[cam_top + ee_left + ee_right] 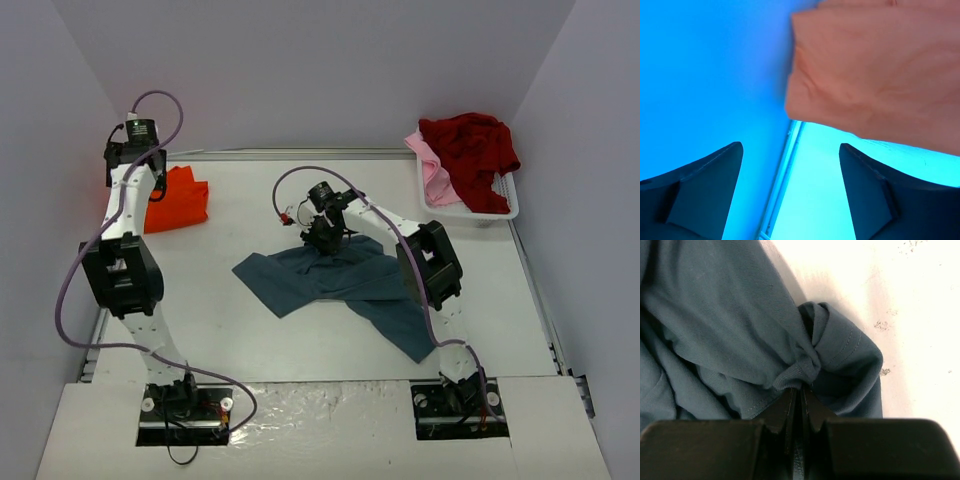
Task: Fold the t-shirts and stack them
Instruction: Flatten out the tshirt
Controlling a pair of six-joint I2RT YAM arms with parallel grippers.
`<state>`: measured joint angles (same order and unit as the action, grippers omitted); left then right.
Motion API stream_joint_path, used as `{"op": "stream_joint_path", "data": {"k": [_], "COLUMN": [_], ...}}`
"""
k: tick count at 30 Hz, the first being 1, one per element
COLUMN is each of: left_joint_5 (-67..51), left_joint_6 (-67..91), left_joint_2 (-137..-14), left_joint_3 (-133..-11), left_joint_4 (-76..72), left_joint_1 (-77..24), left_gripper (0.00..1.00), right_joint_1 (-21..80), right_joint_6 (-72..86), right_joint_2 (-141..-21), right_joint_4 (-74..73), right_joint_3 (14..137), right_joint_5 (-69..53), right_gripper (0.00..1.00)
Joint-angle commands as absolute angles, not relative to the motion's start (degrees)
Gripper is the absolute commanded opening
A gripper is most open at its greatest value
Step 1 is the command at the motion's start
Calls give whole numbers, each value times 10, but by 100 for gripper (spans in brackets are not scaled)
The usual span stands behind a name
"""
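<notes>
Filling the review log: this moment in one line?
left gripper: open, near orange t-shirt | right gripper: shut on blue-grey t-shirt | basket: red t-shirt, pink t-shirt

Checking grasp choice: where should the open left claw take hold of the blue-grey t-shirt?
Probably the left corner of the blue-grey t-shirt, coming from the left: it lies flat, nearest the left claw, while the right claw pinches the bunched far edge.

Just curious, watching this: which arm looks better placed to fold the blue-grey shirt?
Right. The right gripper is shut on the blue-grey shirt mid-table; the left gripper hangs open far left, beside the orange shirt.
</notes>
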<state>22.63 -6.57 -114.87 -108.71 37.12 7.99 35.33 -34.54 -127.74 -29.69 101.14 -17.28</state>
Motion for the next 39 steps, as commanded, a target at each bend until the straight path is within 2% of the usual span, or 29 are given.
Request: {"op": "stream_joint_path", "data": {"k": [1, 4, 9, 12, 14, 21, 30, 39], "left_joint_5": [255, 196, 74, 2, -52, -169, -209, -261], "left_joint_6": [-76, -66, -38, -45, -49, -57, -54, -47], "left_joint_2": [-1067, -1021, -921, -873, -854, -867, -899, -906], "left_joint_3": [-1069, -1035, -906, -853, -838, -795, -800, -779], "left_joint_4": [355, 387, 389, 374, 374, 376, 382, 370], "left_joint_1": [74, 69, 69, 69, 68, 57, 33, -104], "left_gripper": [77, 77, 78, 80, 85, 87, 86, 83], "right_joint_1": [355, 354, 355, 347, 337, 302, 240, 196], "right_joint_6": [-345, -346, -345, -336, -327, -309, -272, -241], "right_joint_2": [-1248, -1238, -1193, -1171, -1147, -1081, -1077, -1135], "right_joint_4": [-317, -318, -318, -318, -317, -316, -278, -256], "right_joint_3": [1010, 1011, 1032, 1076, 1102, 1141, 1129, 1143], "right_joint_5": [-149, -133, -115, -55, -22, 51, 140, 221], "right_gripper": [0, 0, 0, 0, 0, 0, 0, 0]}}
